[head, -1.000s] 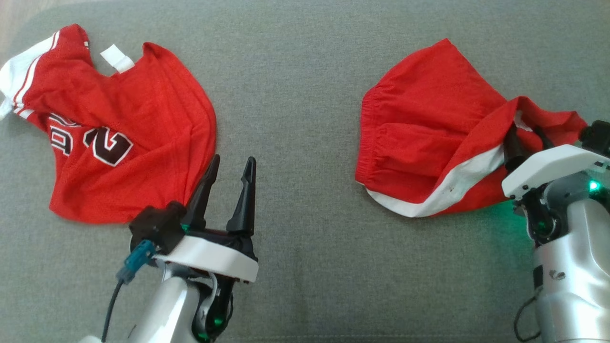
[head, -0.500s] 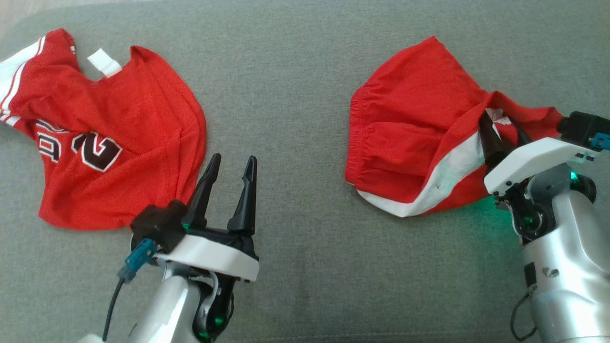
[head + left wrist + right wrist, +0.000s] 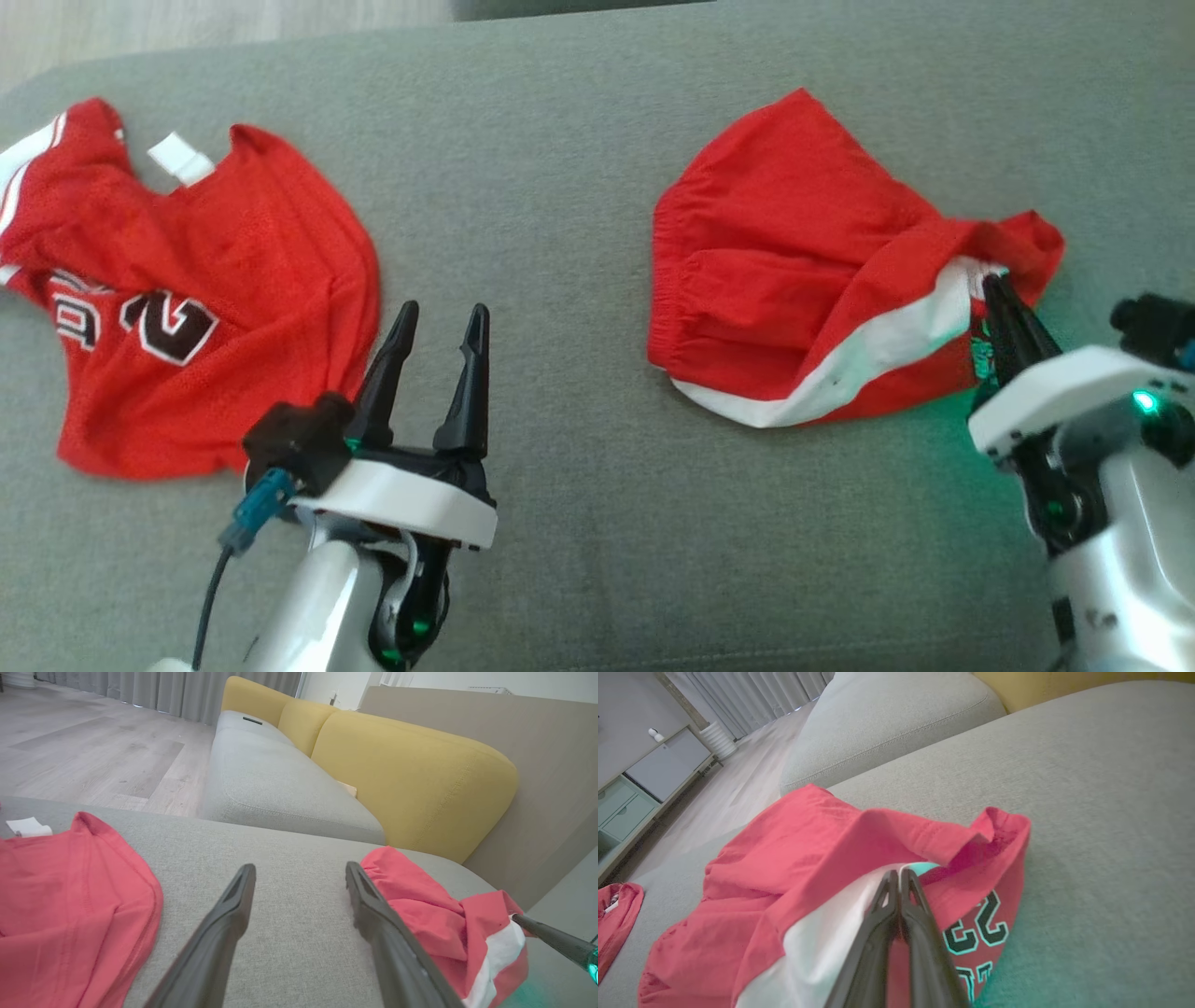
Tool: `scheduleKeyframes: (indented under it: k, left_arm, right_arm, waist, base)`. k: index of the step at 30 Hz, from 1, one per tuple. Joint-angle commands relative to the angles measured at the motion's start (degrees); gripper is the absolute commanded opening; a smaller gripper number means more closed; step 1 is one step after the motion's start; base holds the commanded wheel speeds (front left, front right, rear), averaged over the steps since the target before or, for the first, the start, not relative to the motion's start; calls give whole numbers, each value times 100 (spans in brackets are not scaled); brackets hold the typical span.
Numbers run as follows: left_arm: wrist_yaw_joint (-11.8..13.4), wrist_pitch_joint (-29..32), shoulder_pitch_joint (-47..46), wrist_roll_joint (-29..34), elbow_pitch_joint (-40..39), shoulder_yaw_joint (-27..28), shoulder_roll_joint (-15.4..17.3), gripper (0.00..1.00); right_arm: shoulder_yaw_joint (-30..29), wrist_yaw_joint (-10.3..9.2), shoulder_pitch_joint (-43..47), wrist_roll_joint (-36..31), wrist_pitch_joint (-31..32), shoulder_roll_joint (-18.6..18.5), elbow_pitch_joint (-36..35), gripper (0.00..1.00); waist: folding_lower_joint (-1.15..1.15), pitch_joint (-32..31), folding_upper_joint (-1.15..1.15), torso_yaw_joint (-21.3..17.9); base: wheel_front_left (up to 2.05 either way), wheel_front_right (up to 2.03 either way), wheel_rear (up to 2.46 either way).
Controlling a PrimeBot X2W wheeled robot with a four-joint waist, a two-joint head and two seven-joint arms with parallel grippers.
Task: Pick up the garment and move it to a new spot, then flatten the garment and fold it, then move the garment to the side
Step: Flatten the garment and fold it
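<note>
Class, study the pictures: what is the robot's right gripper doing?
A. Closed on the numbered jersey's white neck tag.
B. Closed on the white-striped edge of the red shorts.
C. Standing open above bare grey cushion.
B: the right gripper has its fingers pressed together at the white stripe of the red shorts.

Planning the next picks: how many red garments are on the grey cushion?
2. A red jersey lies at the left; red shorts lie at the right, white-striped edge pinched by the right end effector. More could lie outside the views.
</note>
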Motion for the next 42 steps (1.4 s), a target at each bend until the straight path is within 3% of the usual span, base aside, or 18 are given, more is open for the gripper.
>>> scheduleKeyframes:
  k: [1,7,11,18,19,24,31,42]
  left_arm:
    - [19,-31,-124,23,-179,180,11,100]
    - [16,-31,-63,17,-194,214,11,100]
    - [18,-31,-26,10,-201,228,11,100]
    - [-5,-31,11,15,-194,234,11,100]
    - [-14,-31,15,21,-191,224,11,100]
    - [-28,-31,38,41,-175,225,11,100]
    - [-39,-31,68,66,-194,238,11,100]
    - [-67,-31,45,100,-183,153,11,100]
  right_arm:
    - [72,-4,11,-42,-53,-61,-250,0]
    - [-332,-4,568,-704,-89,-41,-845,0]
    - [-907,-4,1130,-1502,12,184,-1382,0]
    - [-1535,-4,1585,-2069,221,496,-1664,0]
    - [-1599,-4,1598,-2148,213,520,-1672,100]
    - [-1684,-4,1613,-2230,37,611,-1781,100]
    - [-1334,-4,1882,-1906,-494,633,-1937,100]
    - [-1416,-4,1624,-1605,-967,635,-704,100]
  waist:
    - [0,-32,0,-46]
    - [0,-124,0,-205]
    - [0,-191,0,-310]
    - [0,-279,0,-410]
    - [0,-289,0,-416]
    - [0,-361,0,-434]
    - [0,-401,0,-449]
    - [0,-296,0,-417]
  base:
    - [0,0,0]
    - [0,0,0]
    - [0,0,0]
    - [0,0,0]
    - [0,0,0]
    - [0,0,0]
    - [0,0,0]
    - [0,0,0]
